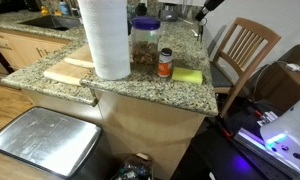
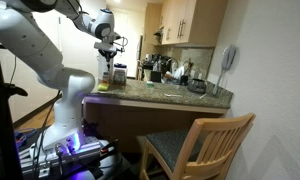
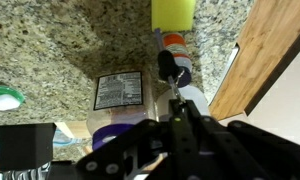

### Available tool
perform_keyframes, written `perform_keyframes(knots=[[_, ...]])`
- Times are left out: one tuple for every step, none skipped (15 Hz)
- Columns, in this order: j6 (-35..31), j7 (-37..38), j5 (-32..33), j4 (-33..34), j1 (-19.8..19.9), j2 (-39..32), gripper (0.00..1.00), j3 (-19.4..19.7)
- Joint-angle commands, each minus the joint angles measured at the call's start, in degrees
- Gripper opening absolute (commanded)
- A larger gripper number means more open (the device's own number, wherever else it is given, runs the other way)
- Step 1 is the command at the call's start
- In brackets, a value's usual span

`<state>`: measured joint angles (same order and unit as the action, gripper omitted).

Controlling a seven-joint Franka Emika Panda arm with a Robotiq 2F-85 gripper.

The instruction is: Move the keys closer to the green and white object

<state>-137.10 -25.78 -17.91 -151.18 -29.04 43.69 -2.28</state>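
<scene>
A yellow-green sponge block (image 1: 187,75) lies flat on the granite counter next to a small orange bottle. In the wrist view it sits at the top edge (image 3: 173,11). My gripper (image 3: 176,104) (image 2: 109,47) hangs high above the counter, over the bottle and jar. Its fingers are drawn together on the keys (image 3: 167,66), a dark fob and thin metal piece dangling below the tips, just short of the sponge. The keys are small but can be made out in the first exterior view.
An orange bottle with a black cap (image 1: 165,63), a jar of nuts (image 1: 144,45) and a paper towel roll (image 1: 105,38) crowd the counter. A wooden cutting board (image 1: 70,70) lies beside them. A wooden chair (image 1: 245,50) stands by the counter's end.
</scene>
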Motion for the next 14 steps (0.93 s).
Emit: perform_keyframes(knots=[[0.1, 0.4, 0.3, 0.1, -0.1, 0.4, 0.02, 0.2], [-1.6, 0.7, 1.8, -0.3, 1.3, -1.1, 0.02, -0.6], [-5.4, 1.8, 3.2, -0.6, 4.0, -3.2, 0.02, -0.6], [-8.7, 3.3, 3.9, -0.7, 5.7, -4.7, 0.02, 0.1], [-11.1, 3.3, 3.9, -0.2, 6.7, -7.1, 0.02, 2.6], [-13.9, 4.0, 4.2, 0.1, 8.2, -9.1, 0.02, 3.6], [-16.5, 4.1, 4.2, 1.0, 9.7, -12.0, 0.02, 5.3], [-19.3, 4.5, 3.9, 1.7, 10.7, -14.8, 0.02, 6.7], [-22.3, 5.1, 4.2, 2.7, 12.3, -18.3, 0.02, 8.0], [-24.2, 6.2, 3.9, 3.6, 13.2, -21.0, 0.02, 8.9], [-25.3, 8.7, 3.7, 4.5, 14.3, -23.2, 0.02, 8.8], [-22.6, 5.8, 4.0, 1.1, 12.4, -17.2, 0.08, 9.1], [-23.8, 6.7, 3.8, 2.0, 13.4, -19.7, 0.08, 9.4], [-24.5, 7.3, 3.7, 2.9, 13.9, -21.5, 0.08, 9.3]])
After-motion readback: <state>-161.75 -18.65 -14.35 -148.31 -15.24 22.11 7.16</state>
